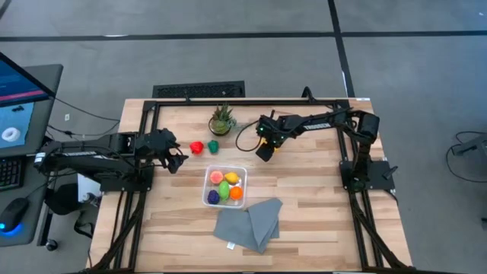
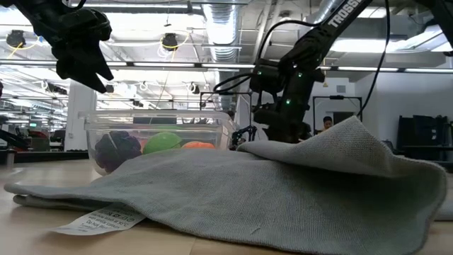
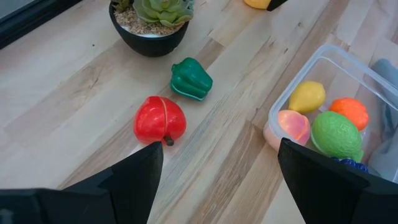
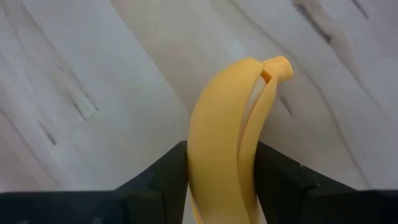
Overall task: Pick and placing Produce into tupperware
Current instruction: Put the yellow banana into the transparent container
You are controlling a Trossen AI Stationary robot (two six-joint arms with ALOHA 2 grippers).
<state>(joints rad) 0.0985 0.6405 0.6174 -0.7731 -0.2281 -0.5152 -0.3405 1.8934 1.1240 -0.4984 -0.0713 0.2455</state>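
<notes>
two dark fingers [image 4: 155,186] of the right gripper [image 4: 221,186] clenched on the yellow banana [image 4: 227,137] (tip poking forward past them). left gripper [image 3: 217,180] parted, grasping nothing; red fruit [image 3: 160,120] just ahead, tupperware [image 3: 292,99] beside.

A robotics lab in an open industrial hall — exposed ceiling ducts [image 2: 219,28] and strip lights overhead, grey concrete floor [image 1: 228,46], a computer monitor [image 1: 19,95] at nine o'clock beside the wooden worktop [image 1: 304,221].
</notes>
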